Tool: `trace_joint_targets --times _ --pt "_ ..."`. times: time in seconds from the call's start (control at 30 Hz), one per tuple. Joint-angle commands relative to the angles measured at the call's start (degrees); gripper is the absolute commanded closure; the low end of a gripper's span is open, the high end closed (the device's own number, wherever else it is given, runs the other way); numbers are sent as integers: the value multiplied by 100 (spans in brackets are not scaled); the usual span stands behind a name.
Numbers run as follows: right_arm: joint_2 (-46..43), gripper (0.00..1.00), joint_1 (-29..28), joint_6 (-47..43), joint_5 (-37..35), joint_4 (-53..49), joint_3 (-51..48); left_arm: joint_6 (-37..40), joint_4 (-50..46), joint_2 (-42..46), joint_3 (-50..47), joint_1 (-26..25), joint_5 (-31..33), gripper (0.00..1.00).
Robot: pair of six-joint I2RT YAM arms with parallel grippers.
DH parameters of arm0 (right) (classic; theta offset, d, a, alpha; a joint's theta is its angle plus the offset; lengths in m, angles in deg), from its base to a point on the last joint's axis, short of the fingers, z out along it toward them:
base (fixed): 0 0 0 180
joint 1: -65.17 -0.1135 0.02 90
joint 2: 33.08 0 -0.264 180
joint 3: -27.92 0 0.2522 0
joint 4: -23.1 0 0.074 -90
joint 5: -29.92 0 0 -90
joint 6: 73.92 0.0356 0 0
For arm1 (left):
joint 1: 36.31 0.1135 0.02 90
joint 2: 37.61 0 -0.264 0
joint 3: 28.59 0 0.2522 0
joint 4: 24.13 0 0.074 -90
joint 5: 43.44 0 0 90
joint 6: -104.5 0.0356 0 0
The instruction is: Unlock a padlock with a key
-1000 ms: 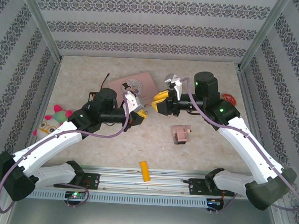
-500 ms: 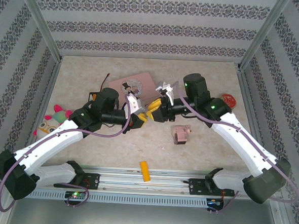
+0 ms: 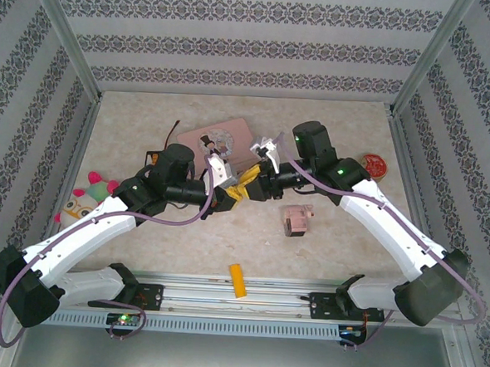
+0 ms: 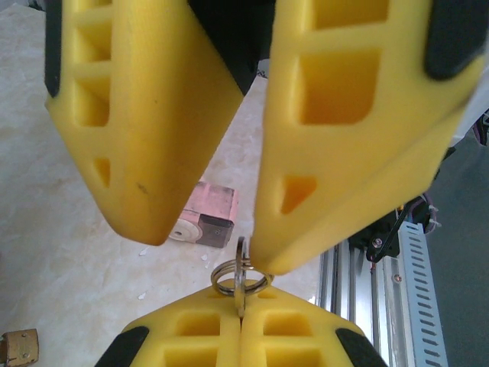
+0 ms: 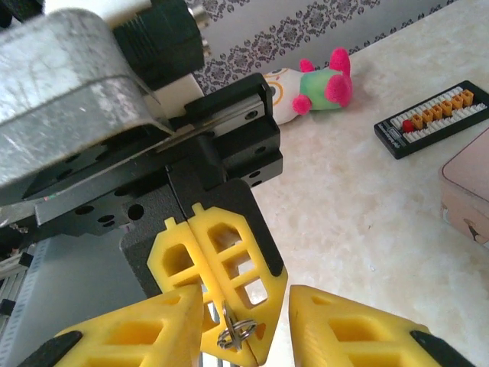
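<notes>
L claw (image 4: pixel 241 315) pinching key (image 4: pixel 242 284), R claw (image 4: pixel 210 248) part-open around it, padlock (image 4: pixel 19 345) lying nearby

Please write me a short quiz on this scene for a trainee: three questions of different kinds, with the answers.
1. True or false: a gripper holds the padlock.
2. What does the shut left gripper hold? A. a key ring B. a plush toy C. a pink block
3. Fill in: the right gripper has its jaws ___, one on each side of the ring.
Key: 1 false, it lies on the table. 2 A. 3 open.
</notes>
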Motion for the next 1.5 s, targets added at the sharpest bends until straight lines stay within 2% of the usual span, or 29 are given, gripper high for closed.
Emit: trace_joint_targets --times 0.0,0.17,0.37,0.53,0.6,0.63,0.73,0.77,0.83,0.9,1.07,1.17,1.33,1.47 --pt "89 65 -63 -201 145 -135 -80 78 40 153 18 45 -18 100" --pt "120 68 -63 -206 145 -152 -107 69 66 211 -8 45 4 100" --pt "100 89 -36 -201 77 -144 -132 76 62 307 -61 45 35 100" --pt "49 100 0 -189 71 -135 -175 87 40 467 -146 45 131 100" --pt "19 100 16 -171 110 -97 -209 75 38 550 -169 45 149 100" --pt "-10 100 38 -139 168 -47 -235 70 48 601 -187 45 162 94" --pt "-114 100 136 80 209 233 -365 -11 188 803 -291 45 218 53" --pt "-165 100 176 222 180 384 -436 -70 288 898 -339 44 245 44" --pt "-273 100 274 546 121 739 -601 -209 505 1091 -465 45 373 37" --pt "-383 100 385 927 48 1115 -788 -437 765 1321 -569 49 595 36" --pt "-690 100 634 1948 93 2114 -1223 -1263 1358 1762 -696 45 1686 33" --pt "-841 100 682 2317 90 2487 -1384 -1703 1614 1879 -731 49 2173 34" --pt "-950 100 698 2903 113 3122 -1534 -2223 2034 1779 -787 52 2133 35" --pt "-1006 100 723 3263 -44 3402 -1513 -2350 2105 1602 -741 52 2219 38"
